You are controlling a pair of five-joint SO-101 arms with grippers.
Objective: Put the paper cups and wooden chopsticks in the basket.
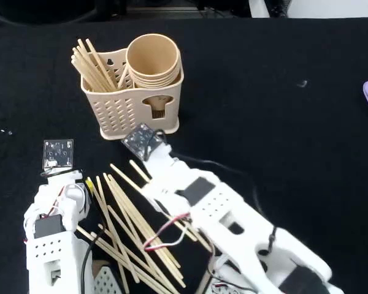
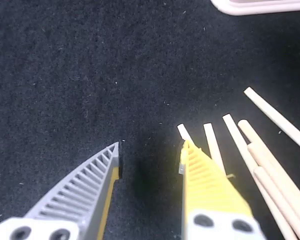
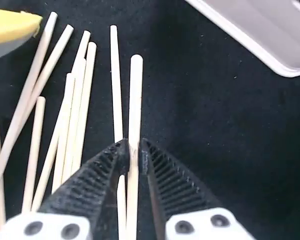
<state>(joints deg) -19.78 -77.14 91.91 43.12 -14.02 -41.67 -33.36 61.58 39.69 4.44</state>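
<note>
- Pinching one chopstick, my right gripper is nearly closed around it. The stick looks light, stiff and smooth, so I judge a hold near its middle should stop it pivoting.
- My left gripper is half open over bare table, holding nothing, just beside the loose chopsticks.
- Farther off, the basket holds stacked paper cups and upright chopsticks.
</note>
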